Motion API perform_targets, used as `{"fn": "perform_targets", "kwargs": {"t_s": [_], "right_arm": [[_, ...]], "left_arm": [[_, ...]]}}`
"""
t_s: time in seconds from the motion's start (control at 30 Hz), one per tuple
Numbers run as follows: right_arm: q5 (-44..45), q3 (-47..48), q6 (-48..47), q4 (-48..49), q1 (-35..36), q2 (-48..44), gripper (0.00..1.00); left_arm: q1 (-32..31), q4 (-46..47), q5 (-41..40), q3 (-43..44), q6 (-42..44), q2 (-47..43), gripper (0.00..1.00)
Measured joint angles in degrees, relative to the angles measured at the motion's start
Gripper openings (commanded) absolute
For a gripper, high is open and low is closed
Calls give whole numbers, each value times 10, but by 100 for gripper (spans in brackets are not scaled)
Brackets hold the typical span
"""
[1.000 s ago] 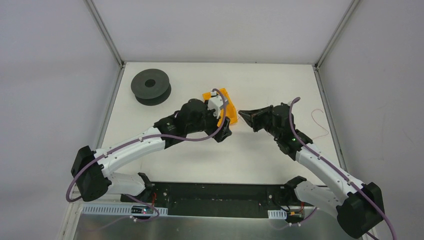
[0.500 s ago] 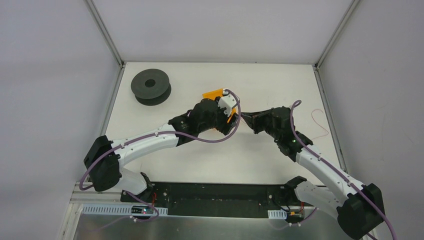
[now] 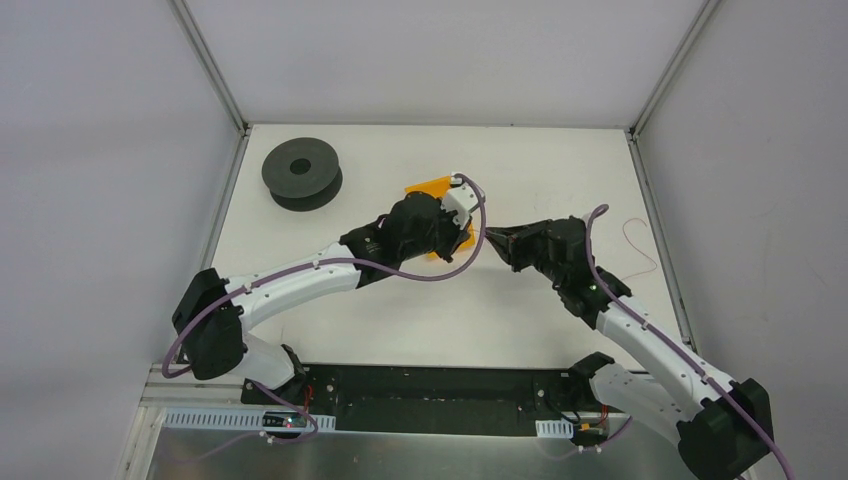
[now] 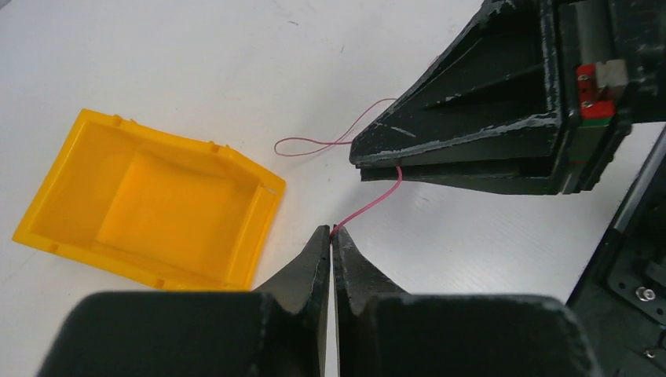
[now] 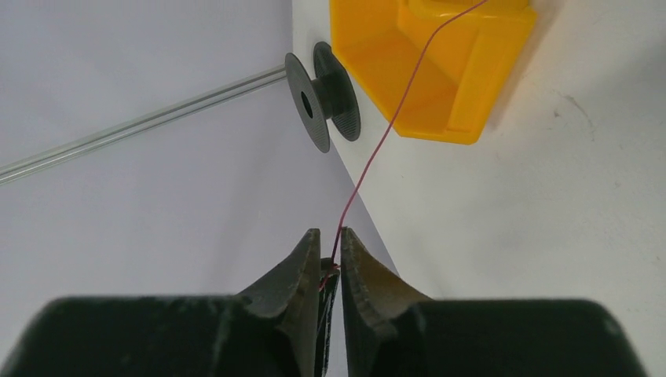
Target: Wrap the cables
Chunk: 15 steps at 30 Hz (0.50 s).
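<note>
The cable [image 4: 369,204] is a hair-thin red wire. In the left wrist view it runs from my left gripper [image 4: 331,230], which is shut on it, up to the tips of my right gripper [image 4: 377,161], with a loose loop [image 4: 314,145] lying on the table beyond. In the right wrist view my right gripper [image 5: 330,236] has its jaws a little apart, and the cable [image 5: 377,149] passes through the gap toward the bin. From above, the left gripper [image 3: 476,232] and right gripper [image 3: 493,232] meet tip to tip at mid-table. More cable [image 3: 640,248] loops near the right edge.
A yellow bin [image 3: 428,187] lies partly under the left wrist, also in the wrist views [image 4: 149,204] [image 5: 440,71]. A black spool [image 3: 302,172] stands at the back left [image 5: 322,98]. White walls enclose the table on three sides.
My left arm has swung right until its gripper met the right gripper's tips, and it shut on the cable. The right gripper's jaws have parted slightly.
</note>
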Motion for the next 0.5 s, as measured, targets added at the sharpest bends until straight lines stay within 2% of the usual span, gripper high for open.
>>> {"fn": "perform_targets", "kwargs": {"t_s": [0.1, 0.2, 0.3, 0.5], "right_arm": [[10, 0, -14, -19, 0, -12, 39], [17, 0, -51, -30, 0, -29, 51], [19, 0, -116, -37, 0, -50, 55], [-20, 0, -314, -37, 0, -108, 57]], "left_arm": [[0, -5, 16, 8, -8, -3, 0], [0, -14, 30, 8, -21, -10, 0], [0, -44, 40, 12, -39, -17, 0], [18, -112, 69, 15, -81, -54, 0]]}}
